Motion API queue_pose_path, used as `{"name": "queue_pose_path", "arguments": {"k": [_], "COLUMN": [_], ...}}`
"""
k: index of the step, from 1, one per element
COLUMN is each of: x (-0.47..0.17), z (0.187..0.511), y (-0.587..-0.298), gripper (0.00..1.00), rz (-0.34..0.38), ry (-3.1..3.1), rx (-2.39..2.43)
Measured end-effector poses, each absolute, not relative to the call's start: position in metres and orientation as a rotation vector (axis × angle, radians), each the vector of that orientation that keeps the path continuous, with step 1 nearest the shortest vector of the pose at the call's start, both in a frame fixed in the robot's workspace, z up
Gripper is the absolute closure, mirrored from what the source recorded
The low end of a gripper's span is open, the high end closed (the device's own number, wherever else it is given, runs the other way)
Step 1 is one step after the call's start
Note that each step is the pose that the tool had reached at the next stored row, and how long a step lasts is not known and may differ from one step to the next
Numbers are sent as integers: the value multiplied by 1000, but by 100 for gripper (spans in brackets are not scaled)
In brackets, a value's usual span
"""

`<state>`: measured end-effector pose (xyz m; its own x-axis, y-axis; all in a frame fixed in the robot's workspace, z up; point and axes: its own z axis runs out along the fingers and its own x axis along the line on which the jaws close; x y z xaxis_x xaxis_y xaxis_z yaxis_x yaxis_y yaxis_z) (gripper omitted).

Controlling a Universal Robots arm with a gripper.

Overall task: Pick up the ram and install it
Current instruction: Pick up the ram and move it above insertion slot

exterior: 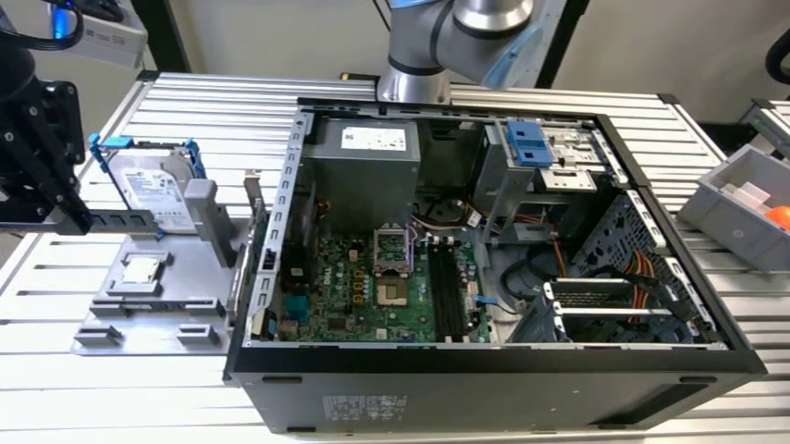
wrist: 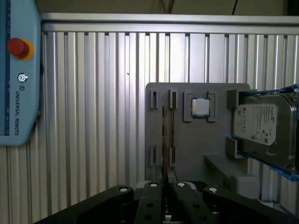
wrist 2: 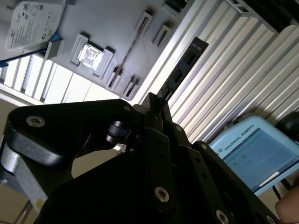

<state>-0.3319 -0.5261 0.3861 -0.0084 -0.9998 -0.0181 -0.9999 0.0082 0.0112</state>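
Currently listed, by size: case (exterior: 494, 388), open, motherboard exposed, its long dark slots (exterior: 447, 291) bare. Tray (exterior: 154, 313), grey, on the table just beside the case, at the exterior view's left. Drive (exterior: 151, 190), blue-framed, standing on the tray. Gripper (wrist: 164, 186), black, near the tray, jaws closed to a narrow gap and clamped on the ram. Ram (wrist 2: 187, 60), thin dark stick with chips, projecting beyond the fingertips, seen edge-on in the first wrist view, apparently clear of its tray clips and well apart from the slots. Chip (wrist: 201, 107), small, silver, seated in its tray recess. Step in hand, as judged: pickup done, install not yet begun. Next move calls for squaring the ram's long edge with one slot, then a straight, even press.
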Motion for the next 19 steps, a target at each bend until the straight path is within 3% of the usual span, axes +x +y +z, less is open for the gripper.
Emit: {"name": "queue_pose_path", "arguments": {"k": [19], "x": [-295], "z": [386], "y": [-526], "gripper": [100], "rz": [33], "ry": [2227], "rx": [-2208]}}
